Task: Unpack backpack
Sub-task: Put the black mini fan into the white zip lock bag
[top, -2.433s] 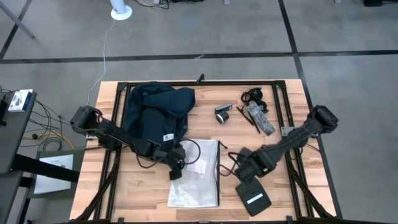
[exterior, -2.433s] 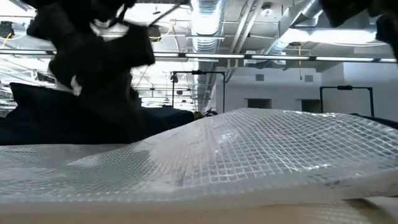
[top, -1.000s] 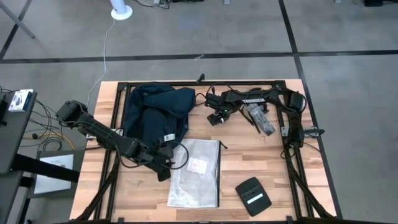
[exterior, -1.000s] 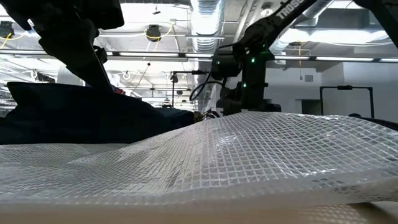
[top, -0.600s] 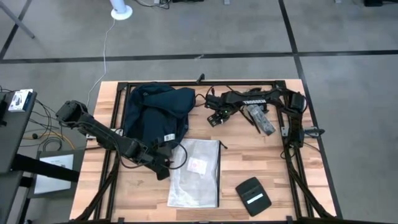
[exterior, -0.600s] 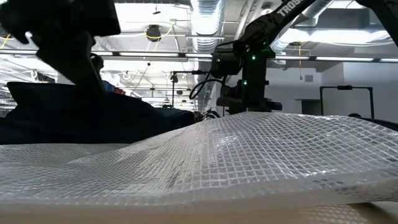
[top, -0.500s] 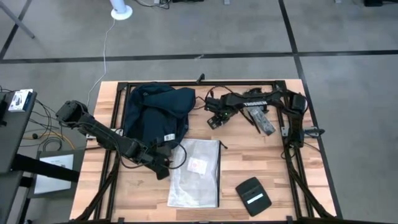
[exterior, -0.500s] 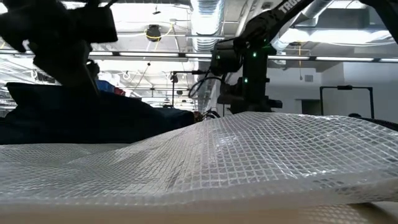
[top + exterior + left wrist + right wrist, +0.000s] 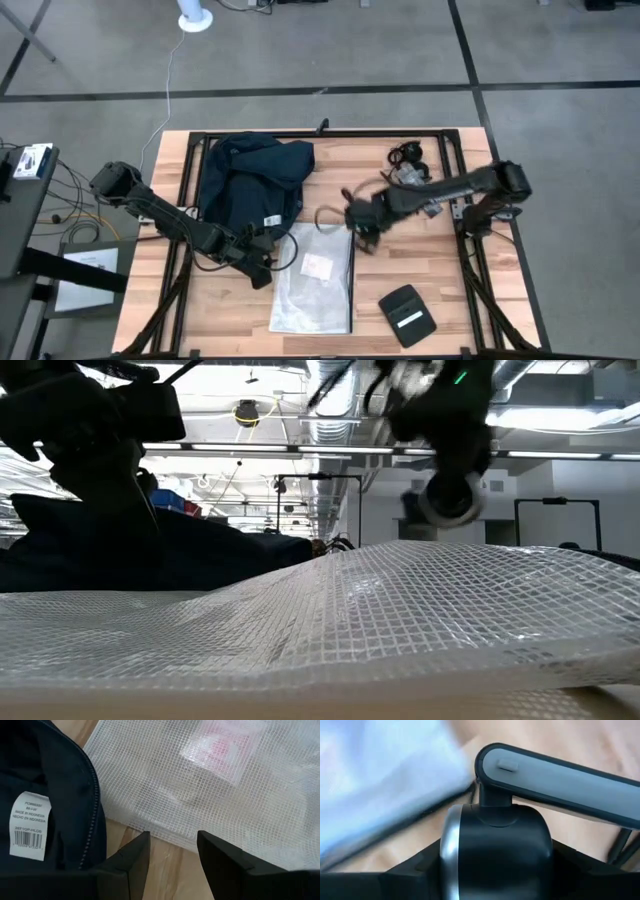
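The backpack (image 9: 247,182) lies slumped on the far left part of the wooden surface (image 9: 420,262), its white care label (image 9: 30,824) showing at the near edge of the fabric. Just right of it and nearer, a clear mesh pouch (image 9: 313,278) lies flat, its corner close to the backpack's zip edge.

The left pincer (image 9: 262,266) sits low over the surface at the backpack's near right corner, beside the pouch's left edge. Its two fingers (image 9: 131,860) are spread apart with bare wood and pouch edge between them; they pinch nothing.

The right pincer (image 9: 362,222) is out over the middle of the surface, just beyond the pouch's far right corner. It is pinching a webcam (image 9: 495,855), a round black lens body with a grey clip bar, held clear of the wood.

A black flat pouch with a white label (image 9: 407,314) lies near right. A tangle of cables (image 9: 408,155) lies far right
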